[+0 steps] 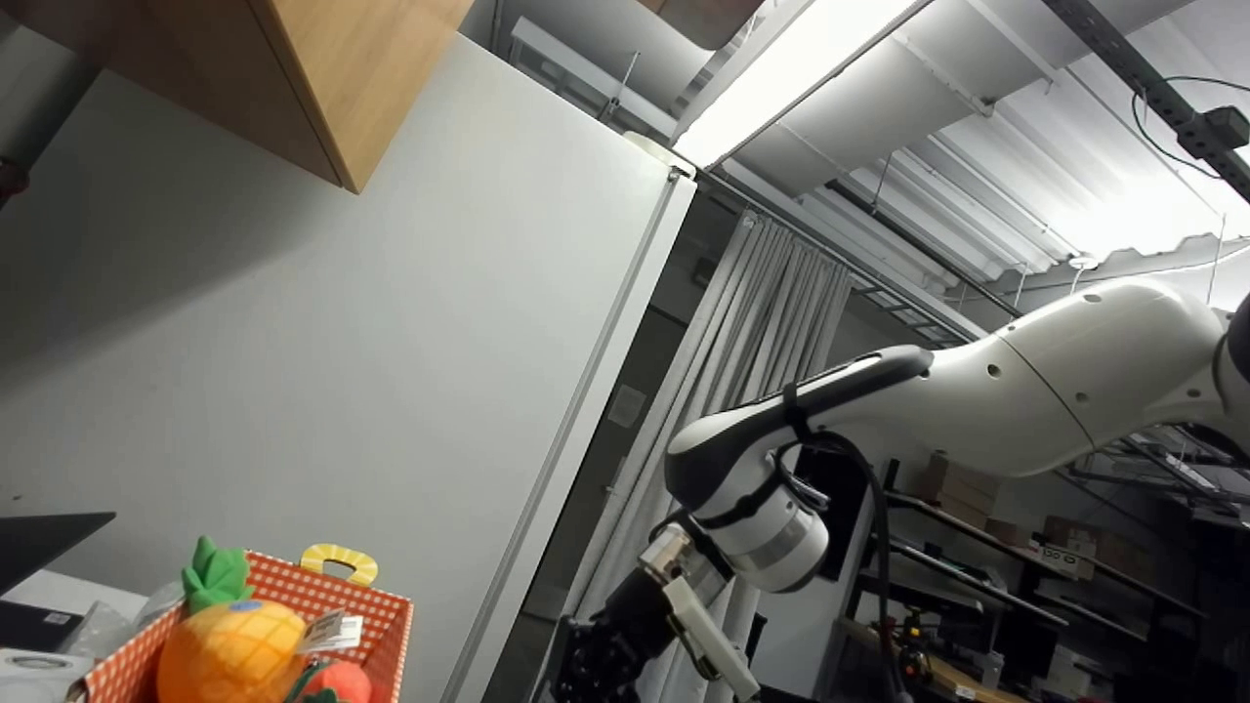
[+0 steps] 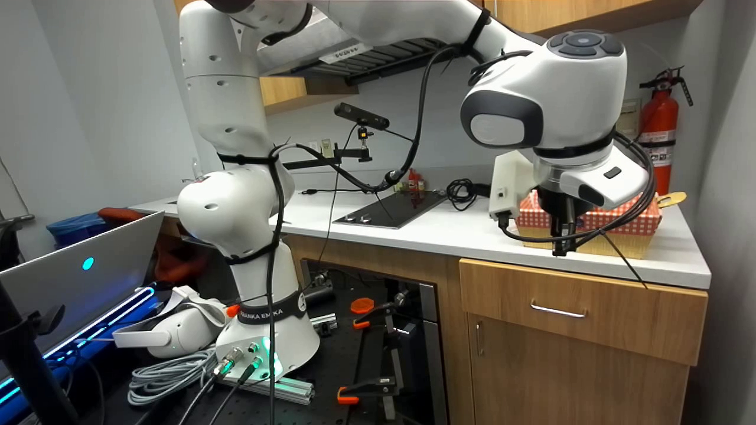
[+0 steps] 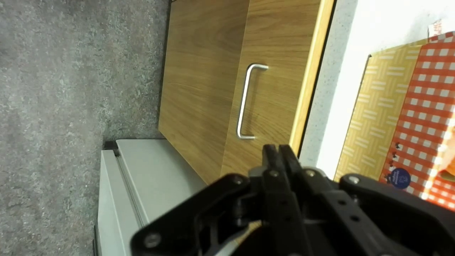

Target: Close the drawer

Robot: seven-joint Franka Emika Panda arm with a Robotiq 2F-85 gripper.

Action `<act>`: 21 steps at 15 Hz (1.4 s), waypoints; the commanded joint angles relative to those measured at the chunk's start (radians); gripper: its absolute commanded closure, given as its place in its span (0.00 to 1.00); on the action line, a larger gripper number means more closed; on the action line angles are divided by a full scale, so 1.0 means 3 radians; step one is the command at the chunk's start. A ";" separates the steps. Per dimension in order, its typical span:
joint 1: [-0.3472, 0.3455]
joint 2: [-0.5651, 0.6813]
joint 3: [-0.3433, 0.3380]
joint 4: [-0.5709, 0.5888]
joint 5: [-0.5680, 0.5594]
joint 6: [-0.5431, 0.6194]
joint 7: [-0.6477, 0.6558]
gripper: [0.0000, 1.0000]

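Observation:
The wooden drawer is under the counter in an exterior view. Its front stands slightly forward of the cabinet door below. Its silver handle also shows in the wrist view. In the wrist view, the drawer front shows its top edge with a thin dark gap beside the counter. My gripper is shut and empty, pointing down above the drawer near the counter's front edge. In the wrist view, the fingertips overlap the drawer's top edge; contact cannot be told. The drawer is out of view in an exterior view that shows the gripper.
A red checked basket with plush fruit stands on the counter behind the gripper. A cooktop lies further along. A cable loops around the wrist. A fire extinguisher is at the back corner.

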State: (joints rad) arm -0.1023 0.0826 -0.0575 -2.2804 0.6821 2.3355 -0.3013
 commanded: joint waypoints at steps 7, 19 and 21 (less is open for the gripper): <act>-0.0094 -0.0177 -0.0154 0.0032 -0.0116 -0.0258 -0.0204 0.16; -0.0115 -0.0141 -0.0225 0.0042 -0.0041 -0.0201 -0.0209 0.00; -0.0115 -0.0134 -0.0221 0.0039 -0.0041 -0.0201 -0.0209 0.00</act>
State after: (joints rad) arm -0.1339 0.0426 -0.1264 -2.2696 0.6715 2.2765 -0.3653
